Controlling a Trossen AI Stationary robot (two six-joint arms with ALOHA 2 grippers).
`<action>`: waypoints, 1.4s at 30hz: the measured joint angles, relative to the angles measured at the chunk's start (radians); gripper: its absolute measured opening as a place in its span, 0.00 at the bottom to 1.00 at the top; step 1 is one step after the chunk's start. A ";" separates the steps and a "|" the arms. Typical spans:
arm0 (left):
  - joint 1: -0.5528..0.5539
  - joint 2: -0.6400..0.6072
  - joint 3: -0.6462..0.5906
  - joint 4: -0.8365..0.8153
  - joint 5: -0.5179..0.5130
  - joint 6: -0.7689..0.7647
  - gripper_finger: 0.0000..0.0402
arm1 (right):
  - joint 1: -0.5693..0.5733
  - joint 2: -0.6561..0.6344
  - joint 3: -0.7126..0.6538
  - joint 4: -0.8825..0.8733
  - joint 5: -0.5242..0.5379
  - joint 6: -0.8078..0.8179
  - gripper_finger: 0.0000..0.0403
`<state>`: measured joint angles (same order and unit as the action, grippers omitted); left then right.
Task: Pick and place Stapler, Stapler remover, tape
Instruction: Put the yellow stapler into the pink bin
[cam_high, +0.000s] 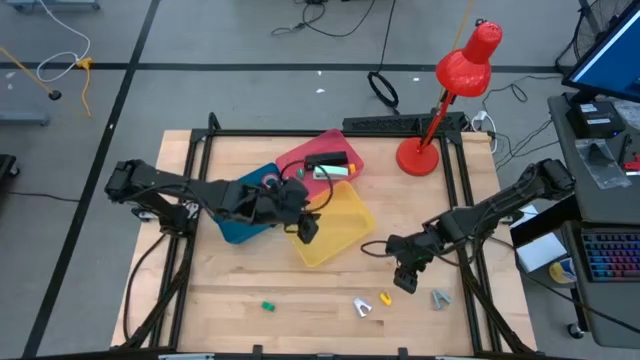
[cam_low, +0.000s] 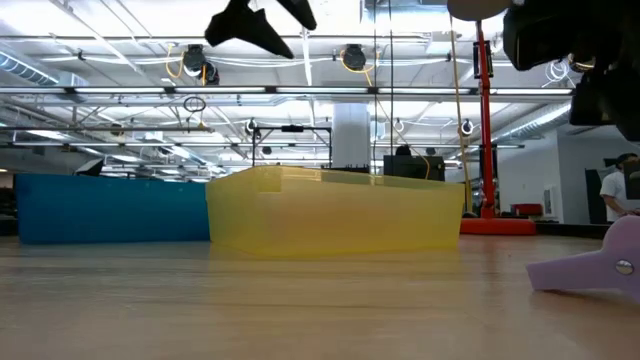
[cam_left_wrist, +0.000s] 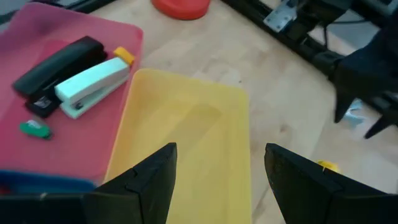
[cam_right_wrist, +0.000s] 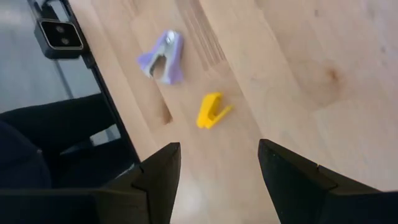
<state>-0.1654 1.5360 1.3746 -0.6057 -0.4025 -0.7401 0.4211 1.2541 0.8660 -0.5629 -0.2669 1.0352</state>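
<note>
A black stapler (cam_left_wrist: 59, 62) and a white stapler (cam_left_wrist: 93, 84) lie in the pink bin (cam_high: 330, 150), with a green stapler remover (cam_left_wrist: 34, 129) beside them. My left gripper (cam_left_wrist: 221, 149) hangs open over the yellow bin (cam_high: 335, 235), with nothing between its fingers. My right gripper (cam_right_wrist: 217, 146) is open above the table at the near right, over a yellow stapler remover (cam_right_wrist: 211, 111) and a purple one (cam_right_wrist: 163, 57), both lying flat on the wood. I can make out a ring of tape in the blue bin; my left arm covers much of the blue bin (cam_high: 235, 225).
A green remover (cam_high: 268, 306) and a grey one (cam_high: 440, 297) also lie near the table's front edge. A red desk lamp (cam_high: 440, 100) stands at the far right corner. A black frame (cam_high: 470, 215) runs along the table's sides.
</note>
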 joint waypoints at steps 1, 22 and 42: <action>-0.010 0.000 0.000 -0.016 -0.016 -0.007 0.61 | 0.012 0.000 0.000 0.012 0.023 0.000 0.52; -0.136 -0.314 -0.286 -0.038 -0.098 -0.024 0.61 | 0.072 0.187 -0.001 0.129 0.083 0.347 0.52; -0.223 -0.713 -0.743 0.298 -0.106 -0.048 0.61 | 0.126 0.300 -0.001 0.225 0.113 0.554 0.52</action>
<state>-0.3885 0.8230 0.6315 -0.3079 -0.5083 -0.7883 0.5470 1.5542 0.8654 -0.3379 -0.1539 1.5893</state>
